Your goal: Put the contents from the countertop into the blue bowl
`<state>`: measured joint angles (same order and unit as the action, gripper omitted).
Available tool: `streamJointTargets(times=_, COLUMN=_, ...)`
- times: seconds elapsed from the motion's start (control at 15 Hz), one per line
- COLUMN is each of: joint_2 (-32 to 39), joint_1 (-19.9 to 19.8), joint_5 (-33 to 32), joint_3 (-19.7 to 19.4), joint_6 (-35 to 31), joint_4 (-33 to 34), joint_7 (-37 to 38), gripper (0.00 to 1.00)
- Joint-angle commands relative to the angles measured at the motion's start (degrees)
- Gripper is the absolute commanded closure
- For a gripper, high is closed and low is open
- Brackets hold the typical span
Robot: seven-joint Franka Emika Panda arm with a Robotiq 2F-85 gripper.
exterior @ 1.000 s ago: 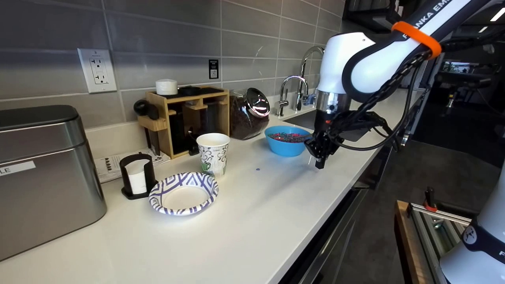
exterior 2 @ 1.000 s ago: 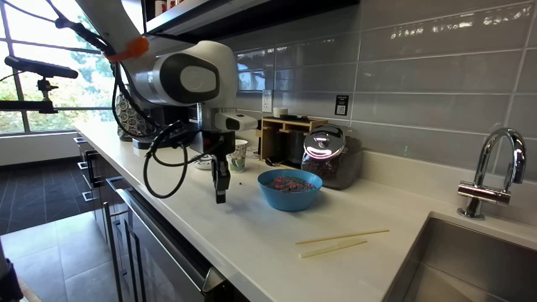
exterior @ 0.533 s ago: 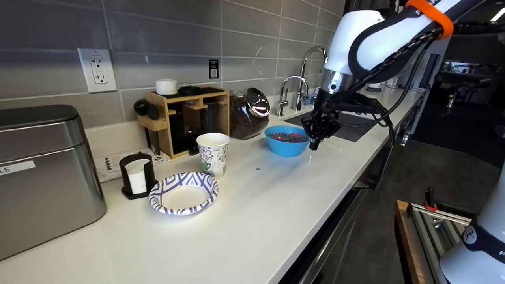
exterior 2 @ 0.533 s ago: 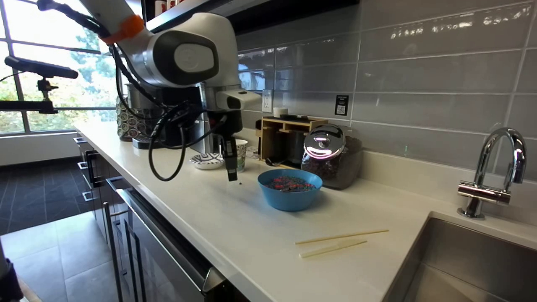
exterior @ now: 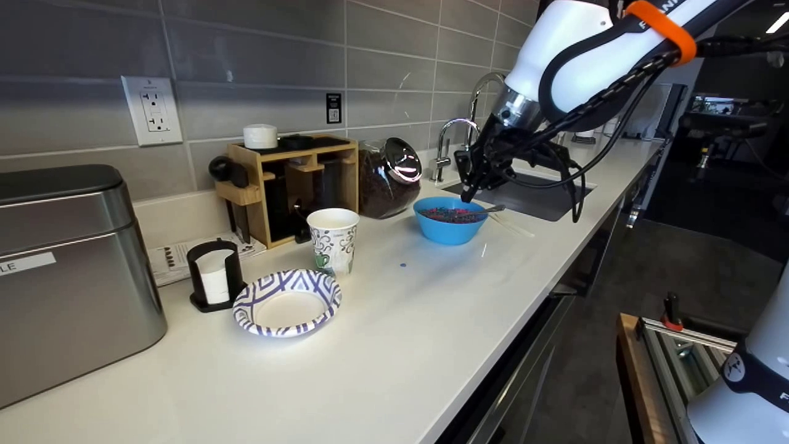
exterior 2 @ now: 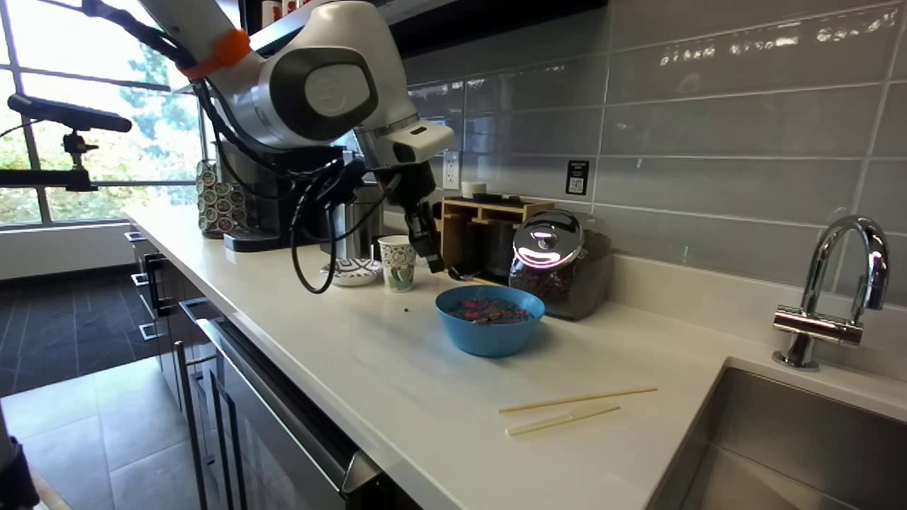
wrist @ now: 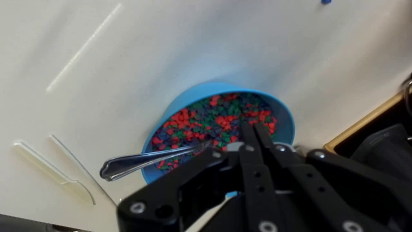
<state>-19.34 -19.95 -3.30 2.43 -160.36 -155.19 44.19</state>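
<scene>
The blue bowl (exterior: 449, 231) stands upright on the off-white countertop (exterior: 370, 357) and also shows in an exterior view (exterior 2: 489, 340). In the wrist view the bowl (wrist: 199, 91) holds many small red, green and dark blue pieces, with a metal utensil handle (wrist: 128, 166) leaning over its rim. One small blue piece (exterior: 402, 264) lies on the countertop; it also shows in an exterior view (exterior 2: 406, 309) and at the wrist view's top edge (wrist: 326, 1). My gripper (wrist: 254, 124) is tilted, raised near the bowl's rim (exterior: 466, 196), with its fingers nearly together. I see nothing between them.
A patterned paper bowl (exterior: 246, 302), a paper cup (exterior: 333, 240), a wooden organizer (exterior: 308, 160) and a jar (exterior 2: 560, 283) stand around the bowl. A chopstick (exterior 2: 577, 400) and a pale plastic knife (exterior 2: 563, 420) lie near the sink (exterior 2: 772, 425). A steel bin (exterior: 74, 296) stands farther along.
My gripper has risen from low over the countertop and moved toward the bowl, tilting on the way. The bowl and the small blue piece have stayed in place.
</scene>
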Motion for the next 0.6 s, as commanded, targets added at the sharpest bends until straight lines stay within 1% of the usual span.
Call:
streamJointTargets(times=0.0, joint_2=4.2, joint_1=-6.2, joint_5=-6.2, joint_3=4.2, joint_6=-4.1, joint_4=2.3, joint_7=8.9, gripper=1.00)
streamJointTargets(times=0.13, joint_2=5.3, joint_1=-8.9, joint_5=-10.6, joint_3=5.8, joint_6=-4.7, joint_4=3.0, joint_7=13.6, gripper=1.00)
streamJointTargets(times=0.2, joint_2=5.7, joint_1=-9.3, joint_5=-12.1, joint_3=5.9, joint_6=-4.2, joint_4=3.4, joint_7=15.4, gripper=0.75)
streamJointTargets(times=0.27, joint_2=6.0, joint_1=-9.3, joint_5=-13.3, joint_3=5.9, joint_6=-3.9, joint_4=3.7, joint_7=17.1, gripper=0.75)
streamJointTargets(times=0.4, joint_2=6.3, joint_1=-8.6, joint_5=-14.8, joint_3=5.2, joint_6=-3.6, joint_4=4.2, joint_7=19.3, gripper=0.60)
streamJointTargets(times=0.53, joint_2=6.1, joint_1=-7.0, joint_5=-14.6, joint_3=4.4, joint_6=-3.6, joint_4=4.3, joint_7=19.8, gripper=0.44)
